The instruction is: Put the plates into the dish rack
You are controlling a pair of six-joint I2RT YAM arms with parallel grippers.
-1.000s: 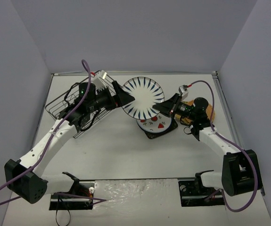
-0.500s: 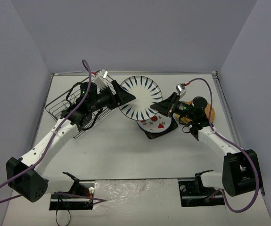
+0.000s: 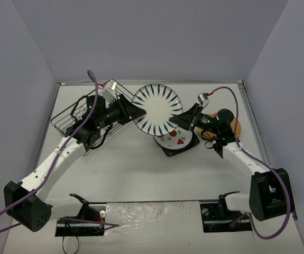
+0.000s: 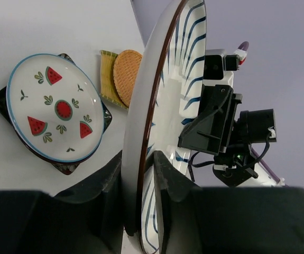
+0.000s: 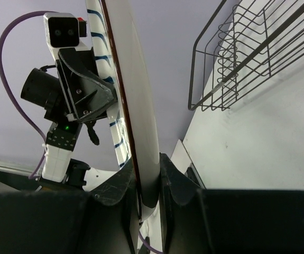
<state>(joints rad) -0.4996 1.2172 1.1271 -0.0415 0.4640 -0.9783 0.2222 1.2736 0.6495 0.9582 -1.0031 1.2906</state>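
Note:
The white plate with dark radial stripes [image 3: 157, 108] hangs tilted in the air between both arms. My left gripper [image 3: 137, 111] is shut on its left rim, and the left wrist view shows the rim [image 4: 157, 79] pinched between my left gripper's [image 4: 138, 164] fingers. My right gripper [image 3: 179, 120] is shut on the opposite rim, clamped edge-on [image 5: 141, 106] in the right wrist view, gripper [image 5: 146, 180]. Below, the fruit-motif plate [image 3: 174, 139] lies on the dark square plate [image 3: 192, 143]. The dish rack [image 3: 67, 119] stands at the back left, under my left arm.
An orange-tan round plate [image 3: 235, 126] lies on the table behind my right wrist, on a yellowish piece [image 4: 107, 74]. The rack's wire wall [image 5: 247, 58] shows upper right in the right wrist view. Grey walls enclose the table on three sides.
My left gripper has gone from open to shut on the striped plate's left rim. The plate and both grippers have drifted slightly left.

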